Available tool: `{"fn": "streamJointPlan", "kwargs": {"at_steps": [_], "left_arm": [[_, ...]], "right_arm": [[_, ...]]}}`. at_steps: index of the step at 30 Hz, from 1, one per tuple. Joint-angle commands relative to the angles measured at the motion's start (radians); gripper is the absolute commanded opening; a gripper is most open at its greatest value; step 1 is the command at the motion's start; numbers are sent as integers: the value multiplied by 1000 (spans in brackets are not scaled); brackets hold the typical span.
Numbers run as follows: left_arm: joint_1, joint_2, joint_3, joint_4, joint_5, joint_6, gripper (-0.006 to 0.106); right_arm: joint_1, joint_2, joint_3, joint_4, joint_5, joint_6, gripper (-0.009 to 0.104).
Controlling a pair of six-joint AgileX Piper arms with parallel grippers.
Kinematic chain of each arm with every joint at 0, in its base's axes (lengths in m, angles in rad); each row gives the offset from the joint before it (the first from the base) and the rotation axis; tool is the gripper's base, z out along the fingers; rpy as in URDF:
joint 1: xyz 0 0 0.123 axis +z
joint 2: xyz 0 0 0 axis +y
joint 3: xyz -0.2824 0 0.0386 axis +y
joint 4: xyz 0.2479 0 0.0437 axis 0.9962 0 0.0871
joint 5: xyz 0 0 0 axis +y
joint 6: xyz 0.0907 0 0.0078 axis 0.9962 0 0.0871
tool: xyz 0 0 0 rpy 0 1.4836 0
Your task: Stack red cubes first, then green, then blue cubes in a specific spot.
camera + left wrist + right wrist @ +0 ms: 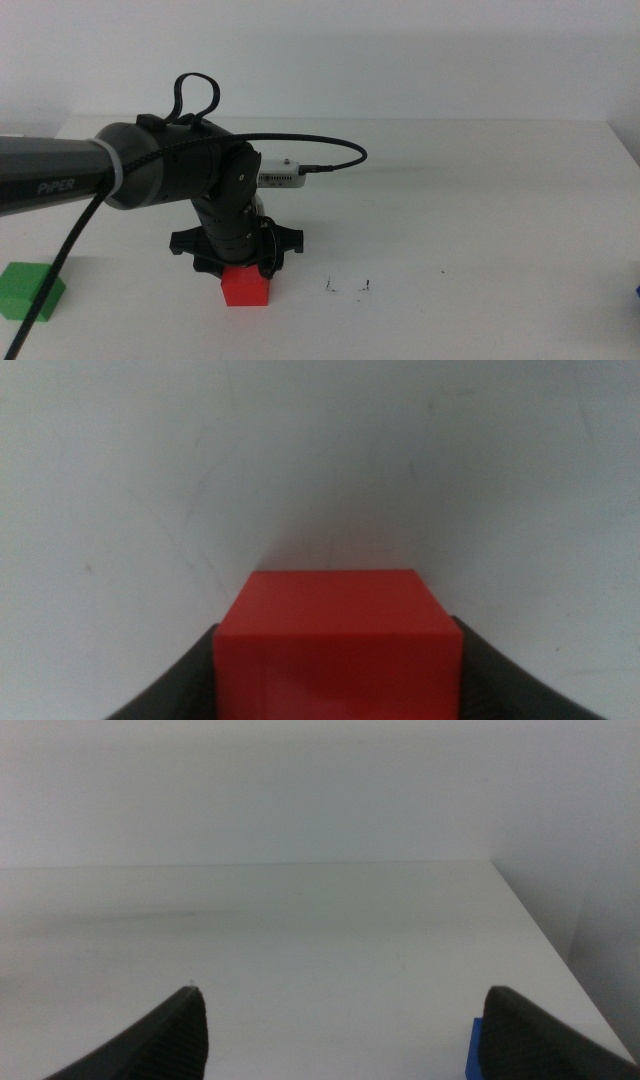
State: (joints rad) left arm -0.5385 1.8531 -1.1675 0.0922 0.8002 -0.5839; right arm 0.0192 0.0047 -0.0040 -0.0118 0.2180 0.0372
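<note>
I have the left gripper (243, 272) down at the tabletop with the red cube (245, 287) between its jaws; in the left wrist view the cube (338, 640) fills the gap, a dark jaw pressed to each side face, so I read the jaws as clamped on it. From the middle view I cannot tell whether the cube rests on the table (450, 200) or sits just off it. The marked spot (348, 287), a bare white patch edged by two small black pen marks, lies just beside the jaws toward the right arm's side and holds nothing, so I judge the stack not yet begun: red still has to reach the spot, then green, then blue. The green cube (28, 290) sits well apart from the jaws on the left arm's side. My right gripper (340, 1040) waits with its jaws wide apart and empty, and the blue cube (476, 1048) shows as a sliver close by one jaw. All three cubes look matte, plain-faced and sharp-edged; the table is smooth, dull white.
</note>
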Motion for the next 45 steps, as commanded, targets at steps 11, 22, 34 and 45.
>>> {"fn": "streamJointPlan", "kwargs": {"at_steps": [11, 22, 34, 45], "left_arm": [[-191, 62, -368, 29, 217, -139, 10], [-225, 230, -496, 1, 216, -180, 13], [-210, 290, -494, -37, 212, -192, 17], [-210, 279, -500, -10, 208, -177, 94]], "right_arm": [[-9, -5, 4, -8, -9, -9, 93], [-9, -5, 4, -8, -9, -9, 93], [-9, -5, 4, -8, -9, -9, 93], [-9, -5, 4, -8, -9, -9, 93]]}}
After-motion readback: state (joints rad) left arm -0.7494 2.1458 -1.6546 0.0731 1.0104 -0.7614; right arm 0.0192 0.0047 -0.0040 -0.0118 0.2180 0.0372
